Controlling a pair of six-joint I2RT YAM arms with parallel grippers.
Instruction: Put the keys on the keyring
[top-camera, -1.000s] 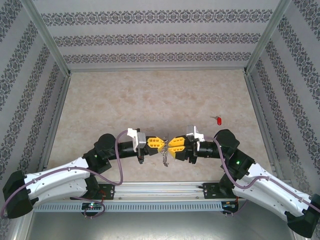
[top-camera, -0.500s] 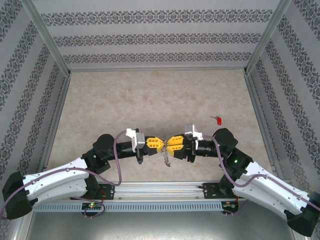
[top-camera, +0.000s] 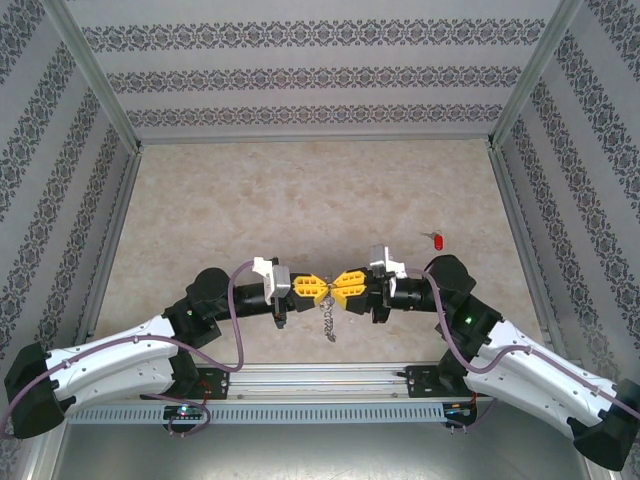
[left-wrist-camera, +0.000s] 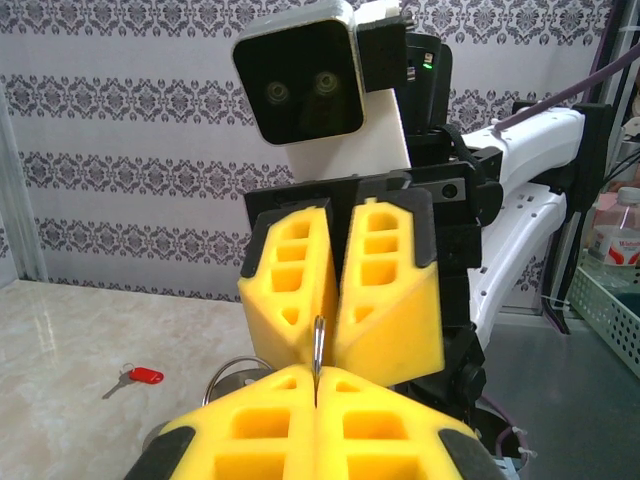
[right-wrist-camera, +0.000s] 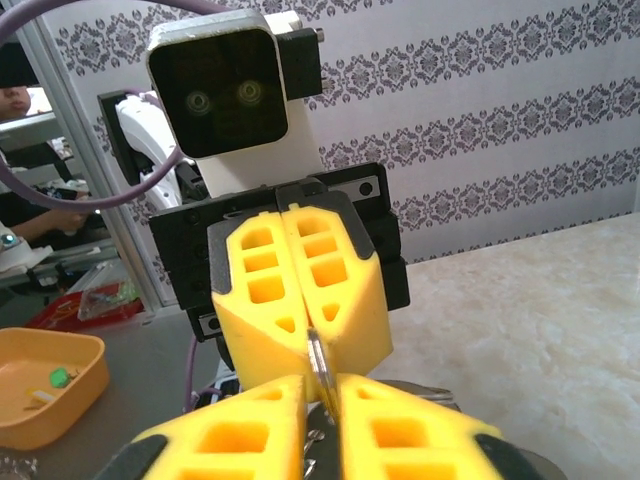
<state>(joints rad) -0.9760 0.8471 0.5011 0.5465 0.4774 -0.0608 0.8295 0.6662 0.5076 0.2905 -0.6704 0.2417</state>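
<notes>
My two grippers meet tip to tip above the near middle of the table. The left gripper (top-camera: 321, 289) is shut on the keyring (top-camera: 330, 291), whose thin metal edge (left-wrist-camera: 317, 352) stands upright between its yellow pads. Facing it, the right gripper (top-camera: 339, 286) is closing on the same ring (right-wrist-camera: 316, 352) from the other side. A short silvery chain (top-camera: 328, 322) hangs below the ring. One key with a red head (top-camera: 437, 240) lies flat on the table at the right, apart from both grippers, and shows at the left in the left wrist view (left-wrist-camera: 140, 377).
Patterned walls and aluminium posts (top-camera: 105, 90) close in the beige table on three sides. An orange tray (right-wrist-camera: 50, 385) and a pale basket (left-wrist-camera: 610, 300) stand off the table behind the arms.
The right gripper has stayed tip to tip with the left gripper and narrowed its jaws onto the ring. The left arm has stayed where it was.
</notes>
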